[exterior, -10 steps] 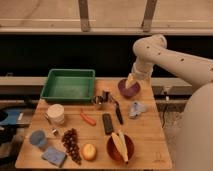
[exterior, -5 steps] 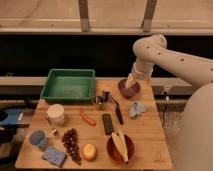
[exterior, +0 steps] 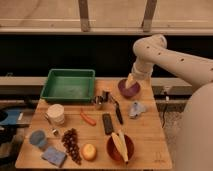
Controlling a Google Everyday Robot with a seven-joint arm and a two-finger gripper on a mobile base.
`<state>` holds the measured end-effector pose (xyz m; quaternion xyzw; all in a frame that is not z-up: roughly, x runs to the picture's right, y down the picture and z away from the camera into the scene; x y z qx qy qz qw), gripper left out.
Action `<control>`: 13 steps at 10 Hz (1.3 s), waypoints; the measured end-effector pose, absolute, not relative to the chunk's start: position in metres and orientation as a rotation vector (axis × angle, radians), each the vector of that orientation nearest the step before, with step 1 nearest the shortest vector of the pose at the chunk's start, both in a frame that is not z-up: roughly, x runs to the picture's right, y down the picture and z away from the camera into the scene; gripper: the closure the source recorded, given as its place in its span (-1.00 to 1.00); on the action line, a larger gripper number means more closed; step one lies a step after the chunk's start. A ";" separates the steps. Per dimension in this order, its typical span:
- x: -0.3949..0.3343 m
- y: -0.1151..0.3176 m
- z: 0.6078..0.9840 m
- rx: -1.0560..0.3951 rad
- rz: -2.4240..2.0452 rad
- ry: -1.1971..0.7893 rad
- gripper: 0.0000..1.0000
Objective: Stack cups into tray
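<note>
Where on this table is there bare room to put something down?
Bare wood lies at the right edge, between the blue cloth and the red-brown bowl. The green tray floor is bare too. The left front, around the grapes, is crowded. The gripper hangs over the purple bowl.

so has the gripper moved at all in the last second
No. The gripper hangs in the same place over the purple bowl, just as far right of the green tray as before.
</note>
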<state>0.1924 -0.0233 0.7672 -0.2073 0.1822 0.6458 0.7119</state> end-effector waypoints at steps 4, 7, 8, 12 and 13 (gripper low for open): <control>0.192 -0.023 0.767 -0.460 1.432 0.404 -0.46; 0.192 -0.024 0.767 -0.461 1.433 0.399 -0.46; 0.190 -0.029 0.766 -0.452 1.436 0.365 -0.46; 0.140 -0.056 0.777 -0.497 1.395 0.193 -0.46; 0.123 -0.058 0.782 -0.523 1.366 0.169 -0.46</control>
